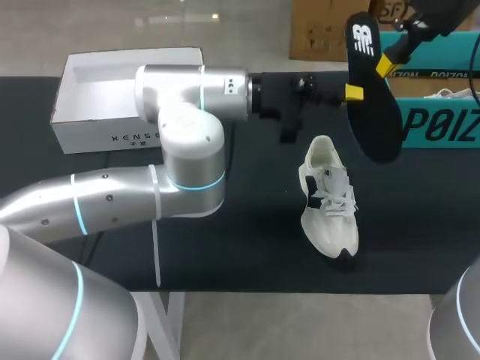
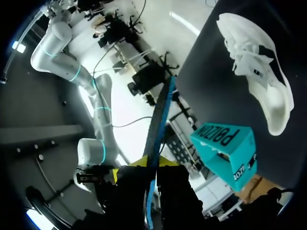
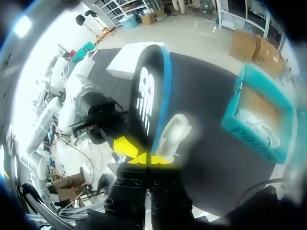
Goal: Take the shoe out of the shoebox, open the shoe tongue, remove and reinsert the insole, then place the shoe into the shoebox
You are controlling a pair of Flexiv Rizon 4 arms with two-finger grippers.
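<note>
The black insole (image 1: pixel 375 120) was up in the air, standing on end. Both grippers had hold of it.

The right gripper (image 3: pixel 152 159) came in from the far right corner. Its two yellow tips were close together, with one side edge of the insole pinched between them. The side of the insole with the white mark faced this gripper.

The left gripper (image 2: pixel 153 162) held the same insole by its thin blue edge. It had one yellow tip on each flat side, and the gap between them was narrow. It gripped a bit further along the insole, just beside the right gripper. The silver left arm (image 1: pixel 180 97) reached across the table (image 1: pixel 247 247) to get there.

The white shoe (image 1: pixel 328 202) lay on the black table, down below both grippers. It touched neither of them, nor the insole.

The white shoebox (image 1: pixel 90 120) sat open, well apart from the grippers, back behind the left arm. A blue-green box (image 1: pixel 442 124) stood on the far side of the insole, beyond the right gripper.
</note>
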